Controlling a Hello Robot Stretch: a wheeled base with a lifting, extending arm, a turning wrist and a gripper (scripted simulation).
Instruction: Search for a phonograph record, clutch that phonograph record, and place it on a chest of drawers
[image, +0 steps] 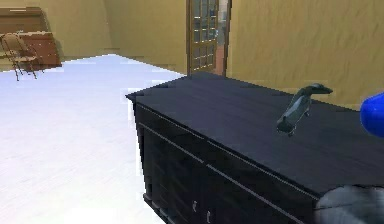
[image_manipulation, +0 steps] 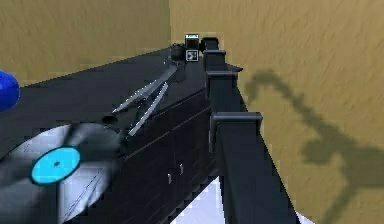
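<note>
A black chest of drawers (image: 225, 115) runs from the forward view's middle to its right; its dark top (image_manipulation: 90, 88) crosses the arm side view. The phonograph record (image_manipulation: 95, 150), black with a cyan label, is at the arm side view's lower left, over the chest's top. The arm rises along the chest to two white marked squares, and the gripper (image_manipulation: 120, 122) reaches down-left so its thin fingers (image_manipulation: 140, 105) end at the record's rim. I cannot tell whether the gripper holds the record or whether the record rests on the chest.
A dark grey figurine (image: 300, 107) stands on the chest. A blue round object (image: 374, 112) (image_manipulation: 5, 90) sits further along. White floor (image: 70, 130) spreads to the forward view's left, with a wooden chair (image: 20, 55), a wooden cabinet (image: 38, 45) and a door (image: 205, 35) beyond.
</note>
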